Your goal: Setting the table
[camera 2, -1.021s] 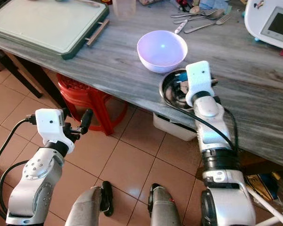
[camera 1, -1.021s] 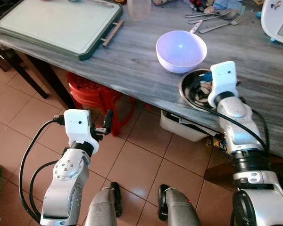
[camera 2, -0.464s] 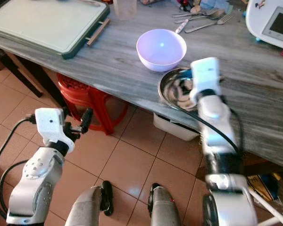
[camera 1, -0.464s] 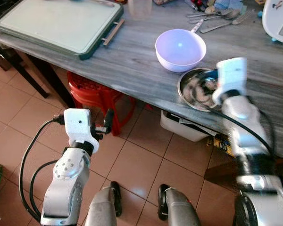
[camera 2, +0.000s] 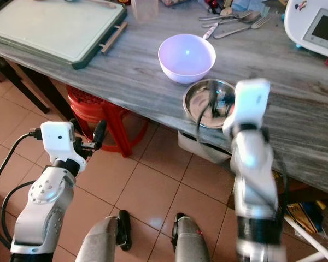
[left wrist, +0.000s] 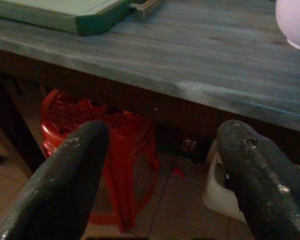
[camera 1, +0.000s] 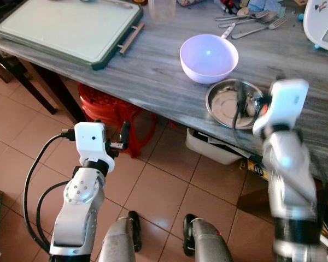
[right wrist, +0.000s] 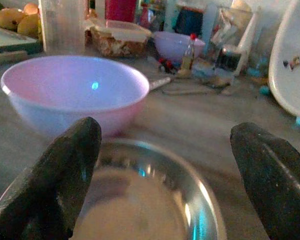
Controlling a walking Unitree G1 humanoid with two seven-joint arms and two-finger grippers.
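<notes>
- My right gripper (right wrist: 160,195) is over the edge of the grey table (camera 1: 153,71), and its two black fingers (right wrist: 55,180) are spread wide with nothing between them.
- Just in front of this gripper and a little below it I see the steel bowl (camera 1: 229,102), which sits near the table edge; the fingers are apart from its rim on both sides.
- Right behind the steel bowl is the lilac bowl (camera 1: 209,57), and the two bowls are touching or almost touching; I cannot tell which.
- Farther beyond the gripper lie the spoons and forks (camera 1: 251,22), and a white appliance (camera 2: 311,27) stands at the table's far corner.
- The right arm is blurred in the head views, so its exact pose is not sure for me.
- My left gripper (left wrist: 165,175) hangs a little higher than the tabletop, also wide open and holding nothing.
- Ahead of it, under the table, is a red stool (left wrist: 115,130), and on the table is the green tray (camera 1: 71,27).
</notes>
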